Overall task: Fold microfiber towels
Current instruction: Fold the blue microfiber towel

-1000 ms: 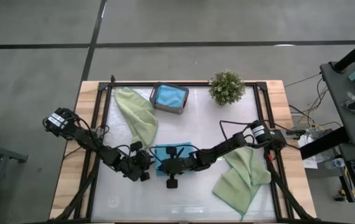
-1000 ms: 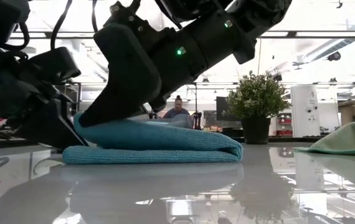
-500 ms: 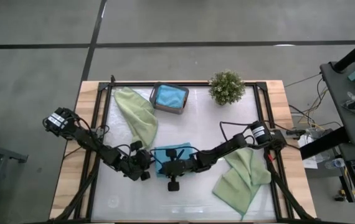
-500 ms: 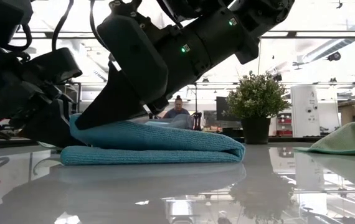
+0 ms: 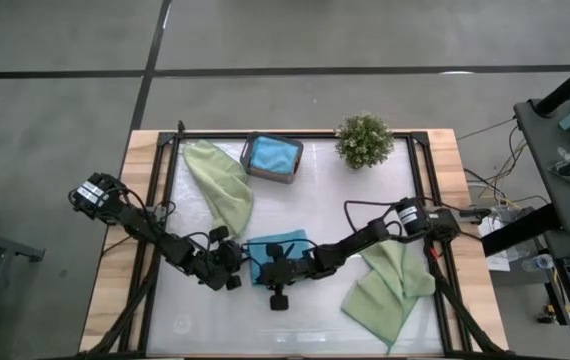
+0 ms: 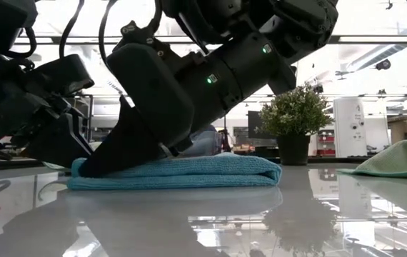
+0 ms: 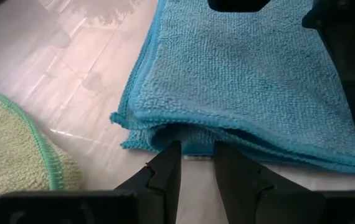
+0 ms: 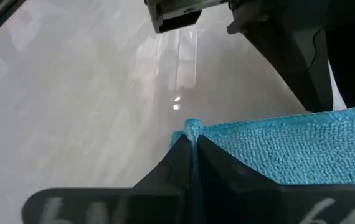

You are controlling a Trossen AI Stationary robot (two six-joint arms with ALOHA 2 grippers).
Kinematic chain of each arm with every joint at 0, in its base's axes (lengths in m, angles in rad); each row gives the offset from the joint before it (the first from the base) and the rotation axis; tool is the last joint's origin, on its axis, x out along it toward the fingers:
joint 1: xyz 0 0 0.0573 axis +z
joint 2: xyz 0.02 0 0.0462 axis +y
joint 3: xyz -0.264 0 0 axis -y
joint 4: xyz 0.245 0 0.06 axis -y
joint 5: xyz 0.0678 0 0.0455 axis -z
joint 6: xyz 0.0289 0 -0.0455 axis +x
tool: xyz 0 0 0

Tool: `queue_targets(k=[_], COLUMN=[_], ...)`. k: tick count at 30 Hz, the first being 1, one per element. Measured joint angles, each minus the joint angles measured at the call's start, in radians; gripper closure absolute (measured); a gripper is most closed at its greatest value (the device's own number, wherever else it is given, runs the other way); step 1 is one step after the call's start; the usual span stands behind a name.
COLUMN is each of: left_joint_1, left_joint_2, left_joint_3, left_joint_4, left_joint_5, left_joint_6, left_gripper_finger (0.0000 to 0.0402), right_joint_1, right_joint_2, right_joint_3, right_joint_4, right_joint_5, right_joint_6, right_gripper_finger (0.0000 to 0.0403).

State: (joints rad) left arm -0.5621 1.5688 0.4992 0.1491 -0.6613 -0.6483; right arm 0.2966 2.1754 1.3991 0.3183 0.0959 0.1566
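A teal-blue microfiber towel (image 5: 277,243) lies folded in layers at the table's middle. My right gripper (image 8: 192,142) is shut on its upper layer, low over the towel's left end (image 6: 82,170). My left gripper (image 7: 196,149) stands just left of the towel, its fingers a little apart and its tips at the stacked edges (image 7: 190,138). A light green towel (image 5: 221,185) lies rumpled at the far left. Another green towel (image 5: 389,285) lies at the near right. My right gripper pinches a small bit of the towel's upper edge (image 8: 192,126) between its two fingertips. It comes slanting down from the table's right, over the towel. The held layer lies down on the layers beneath, which rest on the table. My left gripper's fingertips stand at the towel's layered edge; whether they touch it I cannot tell.
A dark grey tray (image 5: 255,168) with a teal cloth in it stands at the far middle. A potted plant (image 5: 363,140) stands to its right. Bare table shows along the near edge (image 5: 265,325).
My right gripper has sunk toward the table, still shut on the towel's upper edge. That edge, held up off the lower layers before, now lies down on them, and the towel is flatter. The towel's folded right end has stayed in place.
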Motion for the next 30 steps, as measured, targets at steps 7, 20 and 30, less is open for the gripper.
queue_targets(k=[7, 20, 30], left_joint_1=[0.000, 0.000, -0.006], left_joint_2=[0.000, -0.095, -0.123], left_joint_3=[0.000, 0.016, 0.113], left_joint_4=[0.000, -0.060, -0.047], left_joint_5=[0.000, 0.049, 0.159], left_joint_6=[0.000, 0.027, 0.115], left_gripper_finger=[0.0320, 0.0320, 0.0320], right_joint_1=[-0.002, 0.008, 0.051], right_joint_2=[-0.004, -0.175, -0.289], right_joint_3=[0.000, 0.000, -0.012], right_joint_4=[0.001, -0.236, -0.554], right_joint_5=[-0.027, -0.025, 0.073], right_joint_6=[0.009, -0.044, 0.001], right_gripper_finger=[0.0326, 0.0240, 0.0303])
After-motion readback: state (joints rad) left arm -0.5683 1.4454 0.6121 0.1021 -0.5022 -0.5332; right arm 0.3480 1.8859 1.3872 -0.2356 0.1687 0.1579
